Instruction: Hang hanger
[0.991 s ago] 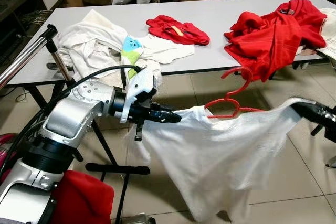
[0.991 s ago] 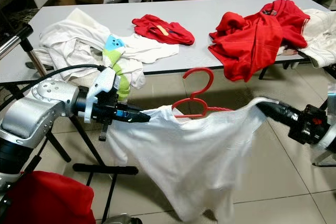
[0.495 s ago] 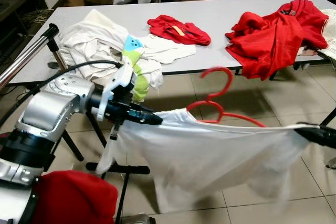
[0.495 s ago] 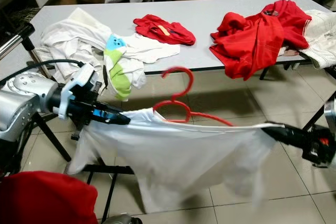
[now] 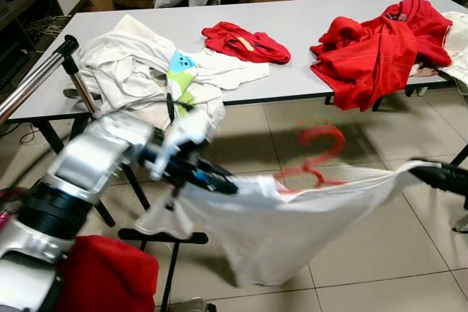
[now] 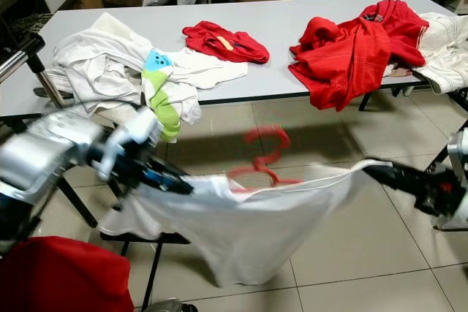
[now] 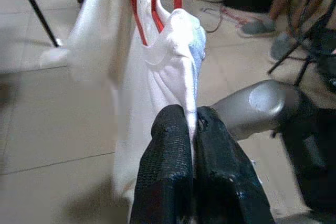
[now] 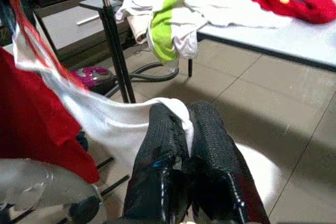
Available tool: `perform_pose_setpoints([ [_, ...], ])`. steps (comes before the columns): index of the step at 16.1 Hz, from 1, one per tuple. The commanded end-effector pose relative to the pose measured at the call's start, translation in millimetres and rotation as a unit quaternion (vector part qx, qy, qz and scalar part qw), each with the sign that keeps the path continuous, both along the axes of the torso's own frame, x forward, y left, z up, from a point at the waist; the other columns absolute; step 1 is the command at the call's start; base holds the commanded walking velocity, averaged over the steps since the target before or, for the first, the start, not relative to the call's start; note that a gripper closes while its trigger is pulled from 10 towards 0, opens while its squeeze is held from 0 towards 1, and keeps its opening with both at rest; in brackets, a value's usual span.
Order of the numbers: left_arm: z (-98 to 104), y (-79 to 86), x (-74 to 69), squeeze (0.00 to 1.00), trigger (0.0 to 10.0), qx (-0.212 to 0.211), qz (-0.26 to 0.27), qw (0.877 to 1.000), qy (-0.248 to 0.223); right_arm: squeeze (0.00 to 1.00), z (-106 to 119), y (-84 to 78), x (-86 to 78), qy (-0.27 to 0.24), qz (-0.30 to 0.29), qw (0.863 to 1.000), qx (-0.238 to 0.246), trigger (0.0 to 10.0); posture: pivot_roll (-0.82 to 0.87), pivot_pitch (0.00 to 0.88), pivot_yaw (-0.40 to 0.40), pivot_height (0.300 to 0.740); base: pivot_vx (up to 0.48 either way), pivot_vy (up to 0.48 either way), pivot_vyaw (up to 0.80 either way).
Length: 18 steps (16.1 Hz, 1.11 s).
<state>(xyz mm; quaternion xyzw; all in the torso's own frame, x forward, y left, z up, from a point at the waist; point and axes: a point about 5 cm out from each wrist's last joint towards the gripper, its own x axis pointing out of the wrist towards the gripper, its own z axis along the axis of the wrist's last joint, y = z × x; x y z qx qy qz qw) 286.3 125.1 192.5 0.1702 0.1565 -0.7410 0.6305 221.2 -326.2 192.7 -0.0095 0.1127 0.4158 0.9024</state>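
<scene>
Laundry workroom, long grey table [image 5: 307,31] with clothes, tiled floor [image 5: 380,253]

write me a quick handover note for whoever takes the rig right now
Left tool: shut on one shoulder of the white shirt.
Right tool: shut on the other shoulder, so the shirt is stretched between the arms above the floor.
Red hanger: sits in the shirt's neck, hook up, blurred.
Metal rack pole: on the robot's left, beside the table, which holds more white and red clothes.
Done: shirt is partly on the hanger.
Left: get the hanger fully into the shirt, hook it on the rack, then release.
</scene>
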Motion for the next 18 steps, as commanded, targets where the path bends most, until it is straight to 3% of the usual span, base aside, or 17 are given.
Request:
perform_pose_setpoints([
  [1, -5.2, -4.1, 0.0, 0.00, 0.0, 0.017, 0.004, 1.000, -0.023, 0.00, 13.8, 5.0, 2.9, -0.040, 0.007, 0.999, 0.006, 0.0, -0.13, 0.000, 0.069, 0.740, 0.000, 0.000, 0.00],
  [4, -14.8, -1.0, 11.6, 0.00, 0.0, 0.053, 0.054, 0.994, -0.081, 0.00, 18.5, 11.0, 5.0, -0.057, 0.009, 0.998, 0.015, 0.0, -0.13, 0.000, 0.067, 0.740, 0.000, 0.000, 0.00],
  [7, -13.7, 6.2, 18.7, 0.00, 0.0, 0.052, 0.098, 0.988, -0.112, 0.00, 17.6, 10.0, 1.9, -0.063, -0.004, 0.998, 0.007, 0.0, -0.13, 0.000, 0.063, 0.740, 0.000, 0.000, 0.00],
  [9, -1.7, 17.4, 28.0, 0.00, 0.0, -0.005, 0.158, 0.976, -0.151, 0.00, 5.6, 9.5, -4.6, -0.075, -0.044, 0.996, -0.025, 0.0, -0.13, 0.000, 0.061, 0.740, 0.000, 0.000, 0.00],
  [11, 2.4, 26.2, 31.5, 0.00, 0.0, -0.012, 0.183, 0.968, -0.171, 0.00, -4.4, 13.0, -3.9, -0.098, -0.069, 0.991, -0.054, 0.0, -0.13, 0.000, 0.061, 0.740, 0.000, 0.000, 0.00],
  [14, 7.0, 26.3, 31.5, 0.00, 0.0, -0.045, 0.193, 0.960, -0.196, 0.00, -14.4, 18.1, 1.8, -0.161, -0.112, 0.975, -0.107, 0.0, -0.13, 0.000, 0.065, 0.740, 0.000, 0.000, 0.00],
  [17, 6.0, 22.2, 27.9, 0.00, 0.0, -0.060, 0.181, 0.963, -0.192, 0.00, -15.3, 18.5, 2.7, -0.191, -0.137, 0.966, -0.109, 0.0, -0.13, 0.000, 0.065, 0.740, 0.000, 0.000, 0.00],
  [18, 6.2, 21.3, 26.0, 0.00, 0.0, -0.065, 0.172, 0.965, -0.187, 0.00, -11.9, 11.8, 3.9, -0.201, -0.161, 0.961, -0.104, 0.0, -0.13, 0.000, 0.063, 0.740, 0.000, 0.000, 0.00],
])
